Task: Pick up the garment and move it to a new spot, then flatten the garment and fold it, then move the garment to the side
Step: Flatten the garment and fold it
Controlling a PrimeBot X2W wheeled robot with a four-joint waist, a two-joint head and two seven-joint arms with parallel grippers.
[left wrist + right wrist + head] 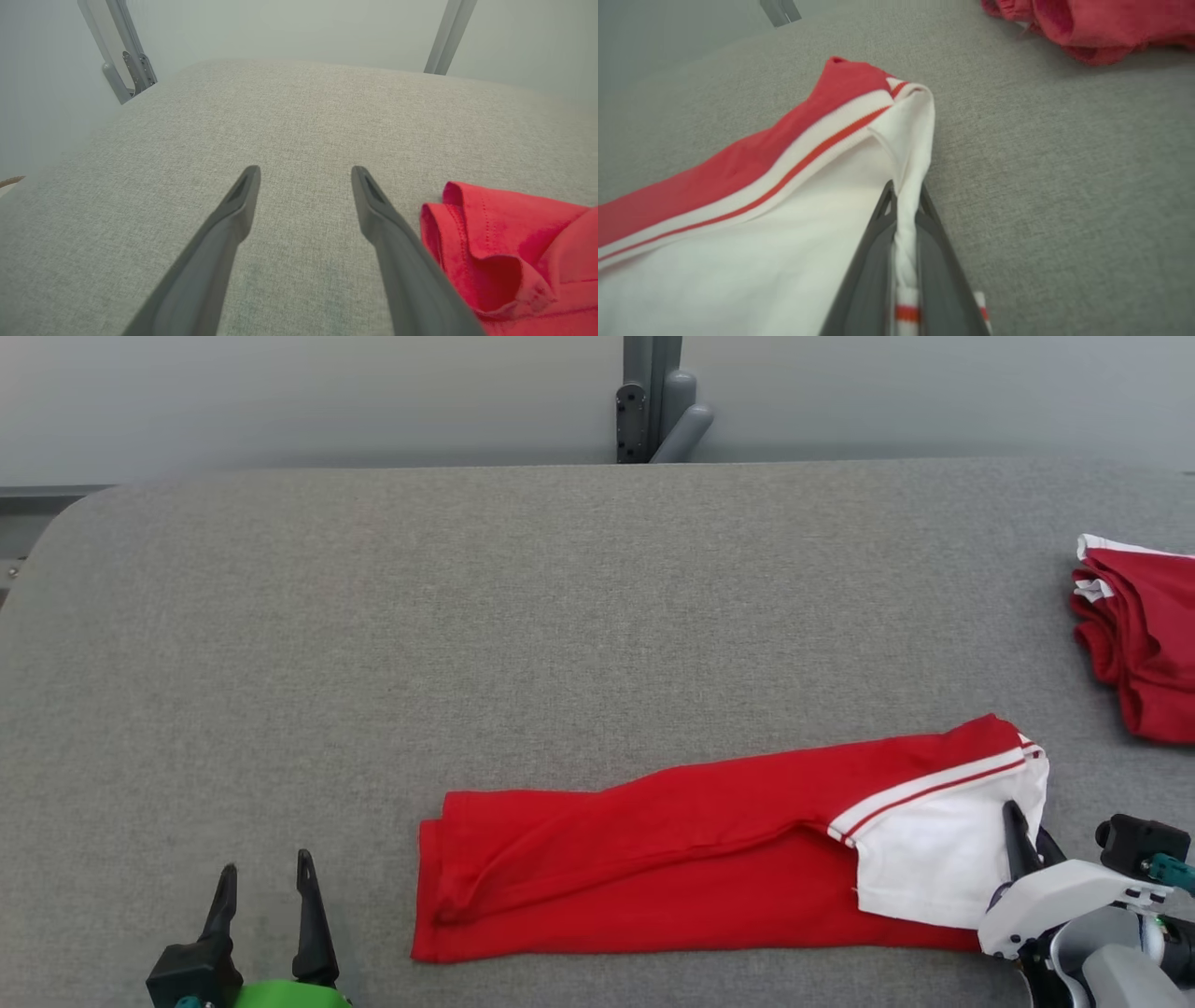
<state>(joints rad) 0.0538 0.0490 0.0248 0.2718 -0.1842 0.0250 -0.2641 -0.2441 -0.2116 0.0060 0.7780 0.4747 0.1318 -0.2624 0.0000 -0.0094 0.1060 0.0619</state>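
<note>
So the garment [672, 859] is lying as a long folded strip across the near part of the grey tabletop [467, 616]. It's mostly red, with a white panel and a red-and-white striped band at its right end. My right jaws are clenched on that white end. In the right wrist view, a twist of the white cloth [906, 224] is pinched tight between my two dark fingers [868, 270]. My left jaws are released, with the fingers [219, 233] spread wide and nothing but bare tabletop between them, off the garment's left end. In the left wrist view the red hem [504, 242] sits just beside one finger, and I honestly can't tell if it touches. Another red bundle of clothing [1144, 644] sits well apart at the right edge, and a grey post [653, 401] stands behind the tabletop.
</note>
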